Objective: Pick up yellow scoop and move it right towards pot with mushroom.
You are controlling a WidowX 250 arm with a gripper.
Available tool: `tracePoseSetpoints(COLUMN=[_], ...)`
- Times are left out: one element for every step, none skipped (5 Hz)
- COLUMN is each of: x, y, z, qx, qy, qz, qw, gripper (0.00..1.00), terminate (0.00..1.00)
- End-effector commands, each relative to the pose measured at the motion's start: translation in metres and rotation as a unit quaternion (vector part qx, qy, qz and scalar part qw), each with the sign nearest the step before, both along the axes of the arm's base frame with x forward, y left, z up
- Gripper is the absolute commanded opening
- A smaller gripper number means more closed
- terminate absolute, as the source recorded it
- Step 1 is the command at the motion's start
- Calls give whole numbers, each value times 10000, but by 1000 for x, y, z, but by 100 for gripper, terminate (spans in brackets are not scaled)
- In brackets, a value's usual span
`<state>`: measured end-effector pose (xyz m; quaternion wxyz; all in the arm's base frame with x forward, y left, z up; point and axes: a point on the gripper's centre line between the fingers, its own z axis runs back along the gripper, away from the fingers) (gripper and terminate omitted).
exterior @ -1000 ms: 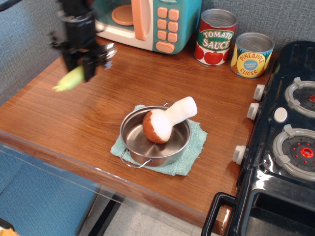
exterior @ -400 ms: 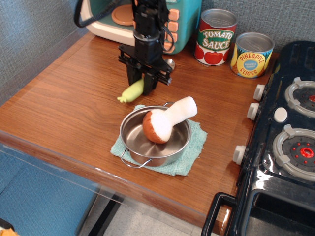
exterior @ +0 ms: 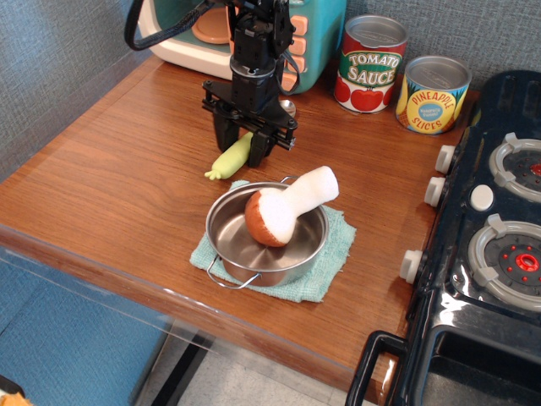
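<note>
Now we note the gripper (exterior: 246, 145), opening around the scoop (exterior: 229, 158), has shifted right, stopping just beyond the pot (exterior: 265, 237); release has begun.

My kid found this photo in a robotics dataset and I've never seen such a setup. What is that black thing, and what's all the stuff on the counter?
The black thing is a robot arm's gripper, seen from one camera looking down at a wooden counter. It reaches down from above, fingers opening around the yellow scoop, a toy spoon with a pale yellow-green handle. In front sits a steel pot on a green cloth, with a plush mushroom leaning in it. Behind are a toy microwave, a tomato sauce can and a pineapple can. A toy stove stands right.
</note>
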<state>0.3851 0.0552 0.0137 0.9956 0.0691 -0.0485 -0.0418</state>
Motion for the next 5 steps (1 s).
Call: tracePoseSetpoints(x=[-1, -1, -6, -6, -6], y=[-15, -27, -38, -38, -38], z=[61, 73, 72, 72, 72], qx=[-82, -265, -478, -478, -478], qy=[-715, -794, -622, -622, -622], qz=[-375, -553, -674, -674, -674], qw=[9967, 9950, 9946, 9946, 9946], gripper=[100, 100, 100, 100, 100], terminate=[0, 0, 0, 0, 100])
